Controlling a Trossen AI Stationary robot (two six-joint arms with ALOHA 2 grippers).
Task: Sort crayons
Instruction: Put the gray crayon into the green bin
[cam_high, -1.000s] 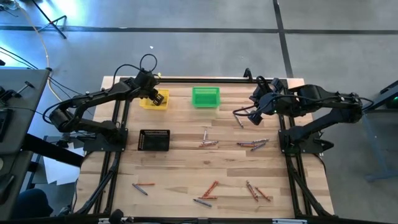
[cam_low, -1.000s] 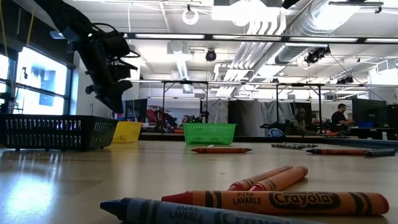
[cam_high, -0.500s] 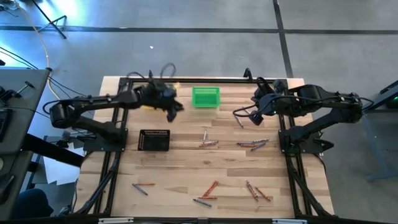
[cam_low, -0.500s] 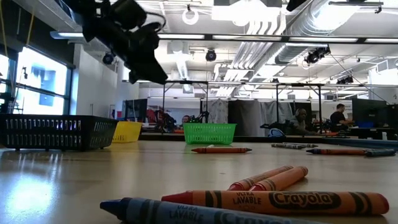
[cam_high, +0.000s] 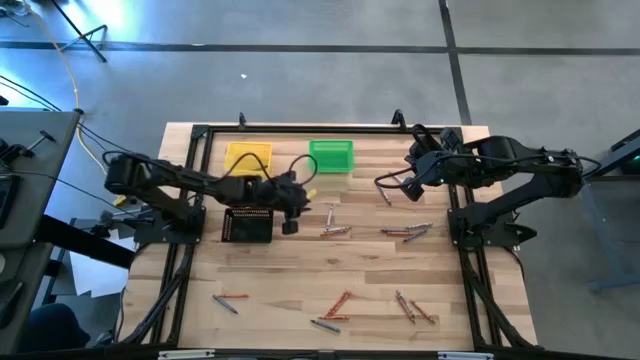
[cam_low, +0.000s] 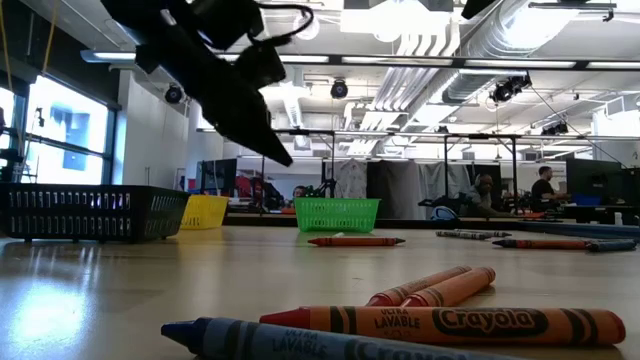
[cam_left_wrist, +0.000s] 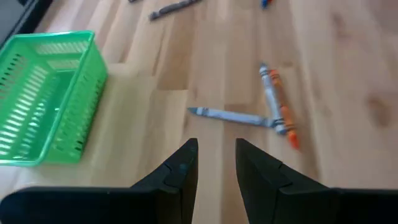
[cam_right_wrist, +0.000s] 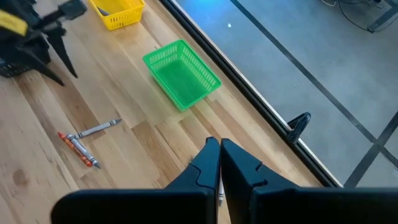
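Your left gripper (cam_left_wrist: 216, 163), fingers parted, empty: grey-and-orange wax crayon cluster (cam_left_wrist: 267, 112) just ahead, grey one lying crosswise. Right gripper (cam_right_wrist: 219, 163) pressed together, farther.

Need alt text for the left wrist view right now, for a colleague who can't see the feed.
The left gripper, jaws slightly apart and empty, hangs over the wooden table facing three crayons: a grey one lying across the ends of a grey and an orange one side by side. A green mesh bin sits off to one side.
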